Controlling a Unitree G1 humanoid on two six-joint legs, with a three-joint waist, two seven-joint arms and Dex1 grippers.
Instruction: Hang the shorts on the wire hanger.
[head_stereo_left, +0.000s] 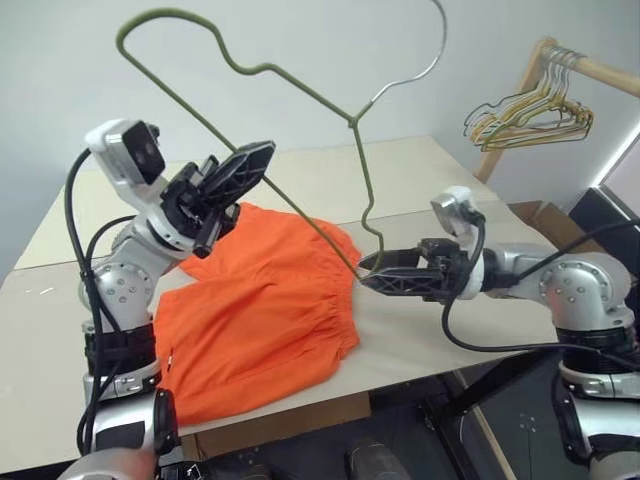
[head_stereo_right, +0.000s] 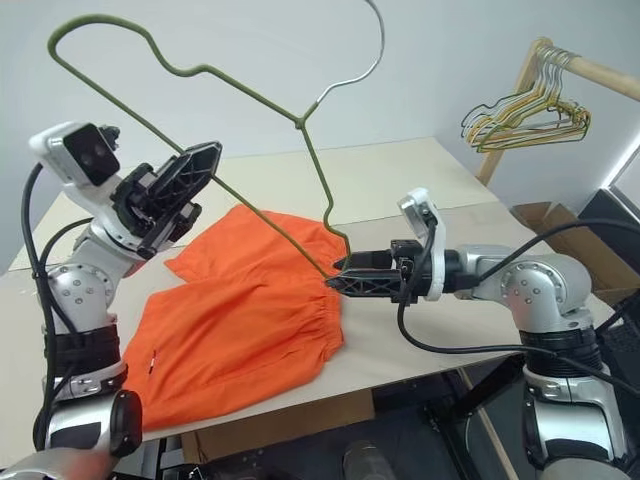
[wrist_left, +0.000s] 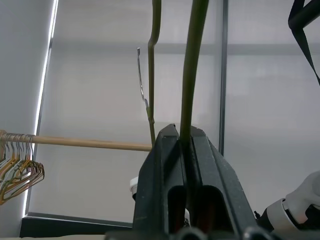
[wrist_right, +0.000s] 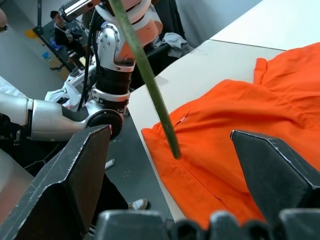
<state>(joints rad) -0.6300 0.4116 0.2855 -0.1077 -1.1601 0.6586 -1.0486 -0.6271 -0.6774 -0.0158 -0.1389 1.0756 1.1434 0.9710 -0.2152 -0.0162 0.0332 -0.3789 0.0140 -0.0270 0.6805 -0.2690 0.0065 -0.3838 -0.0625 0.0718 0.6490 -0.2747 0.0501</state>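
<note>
The bright orange shorts (head_stereo_left: 250, 320) lie flat on the table, gathered waistband toward my right arm. My left gripper (head_stereo_left: 262, 152) is raised above their far edge, shut on the long straight side of the olive-grey wire hanger (head_stereo_left: 362, 165). The hanger stands tilted in the air with its hook upward and its lower corner down at the waistband. In the left wrist view the pads (wrist_left: 170, 150) pinch the wire (wrist_left: 192, 65). My right gripper (head_stereo_left: 368, 275) lies level and open at the waistband edge, fingers either side of the hanger's lower corner (wrist_right: 145, 70), shorts (wrist_right: 260, 110) beyond.
The shorts rest on a beige table (head_stereo_left: 420, 170) whose front edge runs close below them. A wooden rack with a bunch of green, yellow and tan hangers (head_stereo_left: 530, 115) stands at the far right. A cardboard box (head_stereo_left: 545, 215) sits behind my right arm. A person (wrist_right: 60, 30) sits in the background.
</note>
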